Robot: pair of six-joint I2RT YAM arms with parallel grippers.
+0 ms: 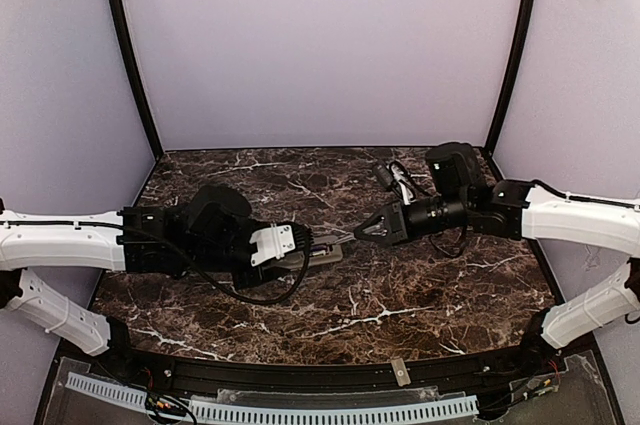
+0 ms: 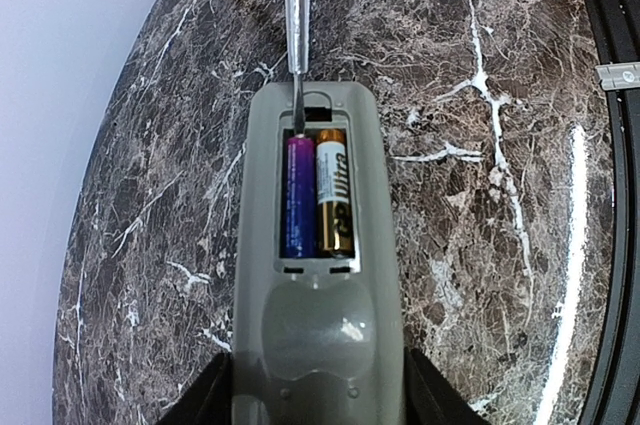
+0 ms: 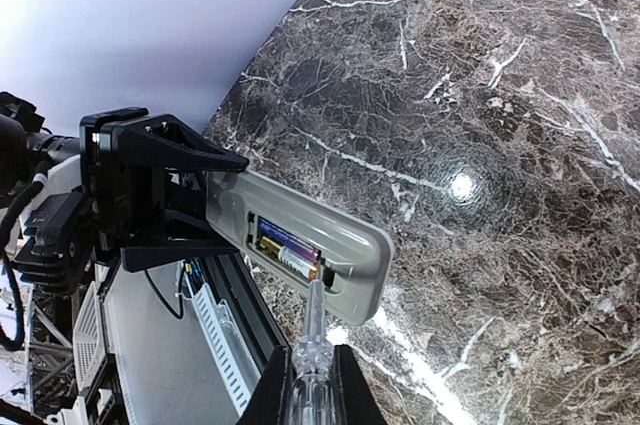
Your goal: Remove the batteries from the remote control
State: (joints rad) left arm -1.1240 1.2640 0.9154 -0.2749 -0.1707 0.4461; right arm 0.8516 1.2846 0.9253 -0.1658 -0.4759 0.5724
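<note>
My left gripper (image 2: 318, 395) is shut on the remote control (image 2: 318, 295), held back side up above the table. Its grey-beige back shows an open battery recess with two batteries: a purple-blue one (image 2: 298, 200) and a gold-and-white one (image 2: 335, 195). The remote also shows in the right wrist view (image 3: 310, 240) and the top view (image 1: 325, 250). My right gripper (image 3: 312, 390) is shut on a clear-handled screwdriver (image 3: 312, 345). Its tip (image 2: 297, 110) reaches into the far end of the recess at the purple battery's end.
A small dark object with white parts (image 1: 395, 180) behind the right gripper is the right arm's own wrist camera. A slotted white rail (image 1: 300, 410) and a black frame run along the near edge.
</note>
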